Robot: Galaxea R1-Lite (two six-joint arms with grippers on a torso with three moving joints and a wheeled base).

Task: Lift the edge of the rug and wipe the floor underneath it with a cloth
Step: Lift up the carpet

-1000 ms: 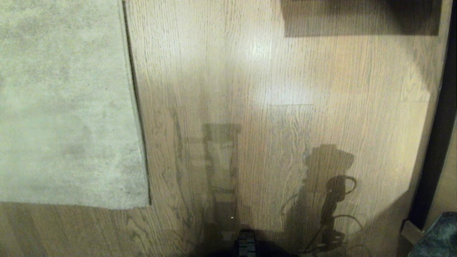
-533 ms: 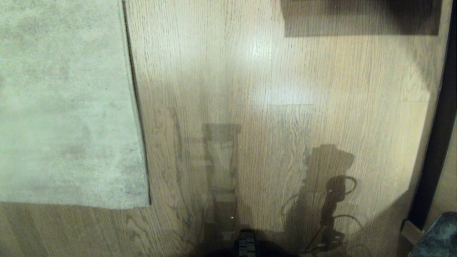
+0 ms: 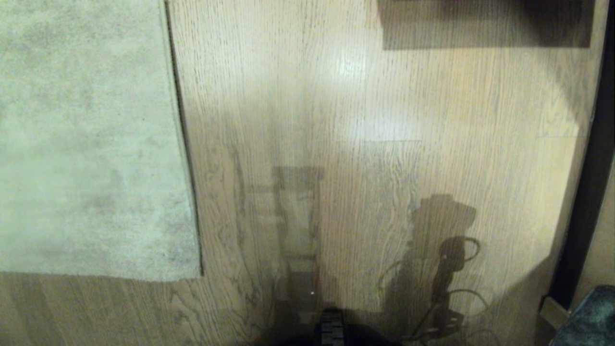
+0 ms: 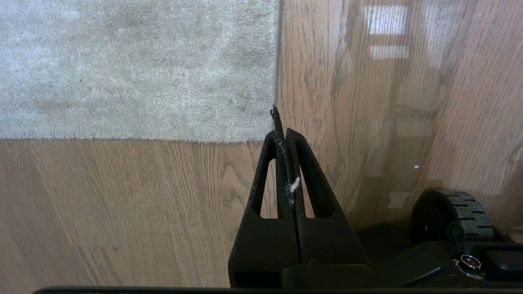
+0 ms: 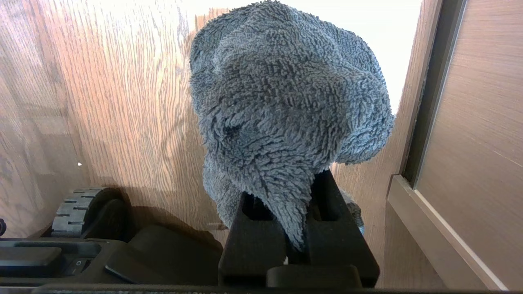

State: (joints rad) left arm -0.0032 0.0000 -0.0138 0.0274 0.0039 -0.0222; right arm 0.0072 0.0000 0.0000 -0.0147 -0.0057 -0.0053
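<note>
The pale mottled rug (image 3: pixel 86 144) lay flat on the oak-look floor (image 3: pixel 365 144), filling the far left of the scene, with its rug edge (image 3: pixel 185 144) running straight from far to near and ending in a near corner (image 3: pixel 198 275). The left claw (image 4: pixel 282 122) was closed on nothing, a wisp of white lint caught between its fingers (image 4: pixel 304 171), and pointed toward that corner. The right claw (image 5: pixel 294 228) gripped a dark grey fleecy cloth (image 5: pixel 282 106), which bulged beyond its fingers (image 5: pixel 331 196) above the floor at the near right, beside a brown panel with a dark frame (image 5: pixel 433 85). A ridged base wheel (image 4: pixel 461 212) showed at the near centre.
</note>
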